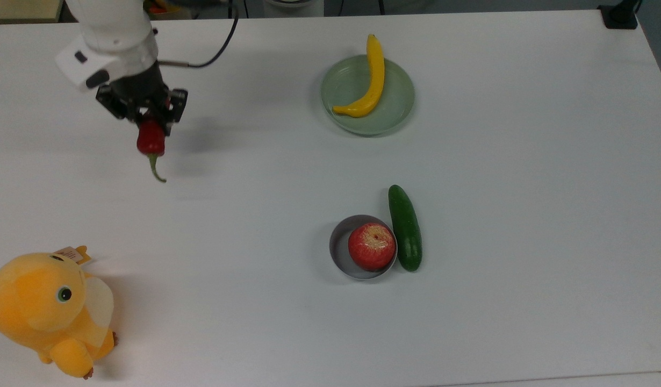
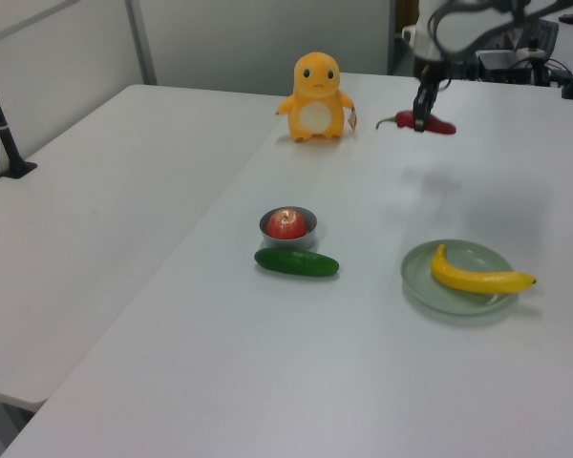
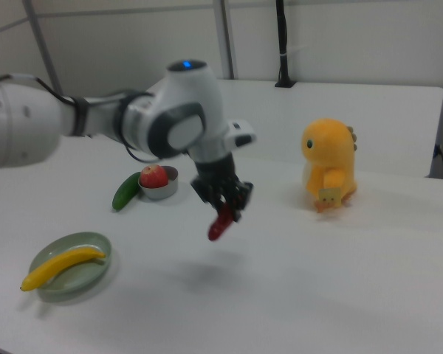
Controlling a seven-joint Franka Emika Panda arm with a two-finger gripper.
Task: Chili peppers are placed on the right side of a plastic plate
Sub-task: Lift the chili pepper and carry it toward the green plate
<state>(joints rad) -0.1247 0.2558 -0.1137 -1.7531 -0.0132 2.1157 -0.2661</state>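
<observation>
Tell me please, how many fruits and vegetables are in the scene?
4. The chili pepper hangs in the gripper above the table. The banana lies on the plastic plate. The apple sits in the grey bowl; the cucumber lies against it.

My end effector (image 1: 148,119) is matt black, pinching the glossy, wrinkled chili pepper (image 1: 150,138). Plastic plate (image 1: 403,102): smooth, semi-gloss. Tabletop (image 1: 524,188): matt white. Plush toy (image 1: 45,312): fuzzy cloth.

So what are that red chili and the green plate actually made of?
The chili, clamped in the end effector, is glossy and evenly dark red, so probably moulded plastic. The plate looks like matte pale green plastic: uniform colour, soft sheen, thin raised rim. Neither is certain.
</observation>
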